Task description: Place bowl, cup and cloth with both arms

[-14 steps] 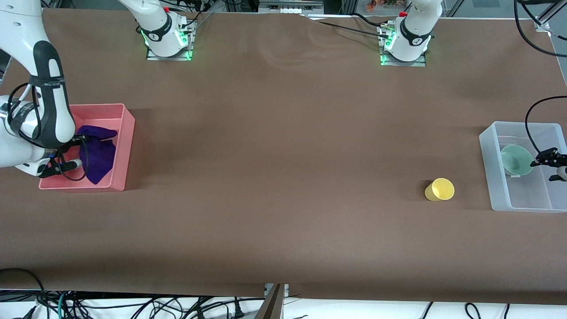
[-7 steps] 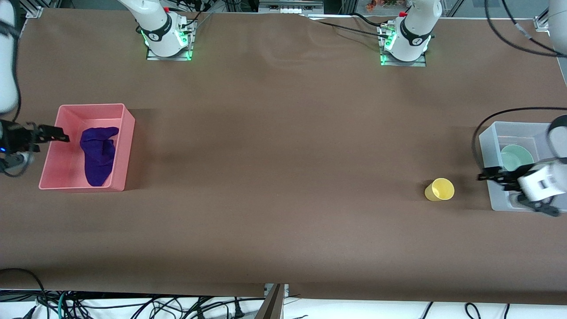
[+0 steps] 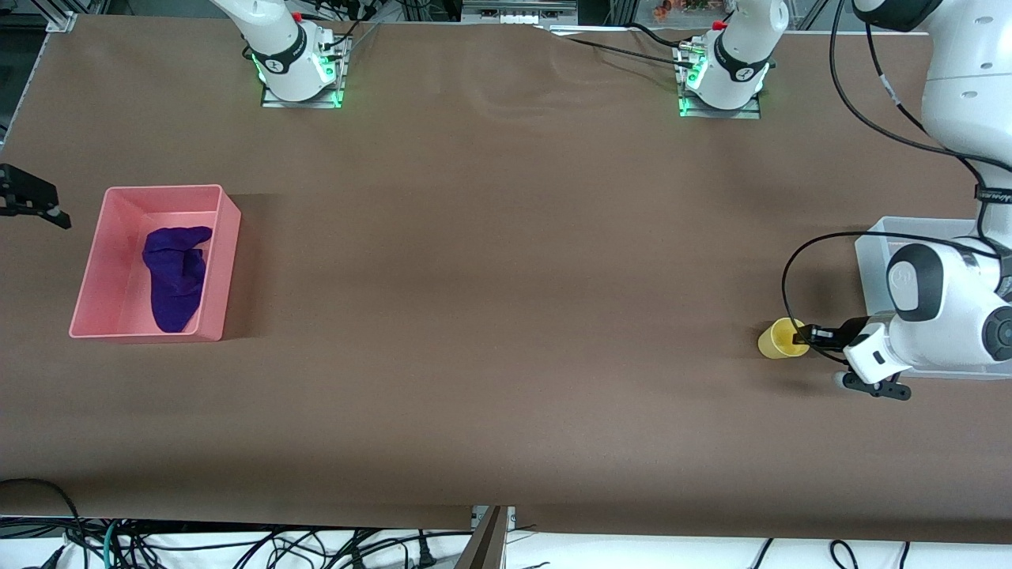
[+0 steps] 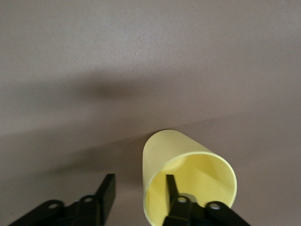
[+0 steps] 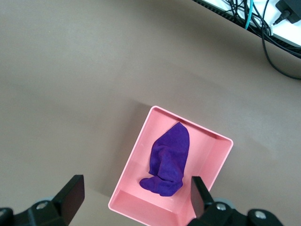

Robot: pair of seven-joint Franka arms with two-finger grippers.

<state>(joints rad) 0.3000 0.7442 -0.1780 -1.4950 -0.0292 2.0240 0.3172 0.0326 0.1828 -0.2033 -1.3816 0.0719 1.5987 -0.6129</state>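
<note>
The yellow cup (image 3: 781, 339) lies on its side on the table beside the clear bin (image 3: 872, 246), its mouth toward the bin. My left gripper (image 3: 805, 336) is open at the cup's mouth. In the left wrist view one finger (image 4: 172, 189) is inside the cup (image 4: 188, 165) and the other is outside its wall, so the left gripper (image 4: 139, 193) straddles the wall. The bowl is hidden under the left arm. The purple cloth (image 3: 175, 273) lies in the pink bin (image 3: 225, 261). My right gripper (image 3: 32, 197) is open and empty, high beside that bin; its wrist view shows the cloth in the bin (image 5: 169, 160).
The pink bin (image 5: 129, 169) stands at the right arm's end of the table, the clear bin at the left arm's end. The brown table (image 3: 506, 316) stretches bare between them. Cables hang along the table's front edge (image 3: 316, 545).
My left gripper left the clear bin and came down to the cup's mouth. My right gripper rose out of the pink bin and drew off toward the table's end, leaving the cloth inside.
</note>
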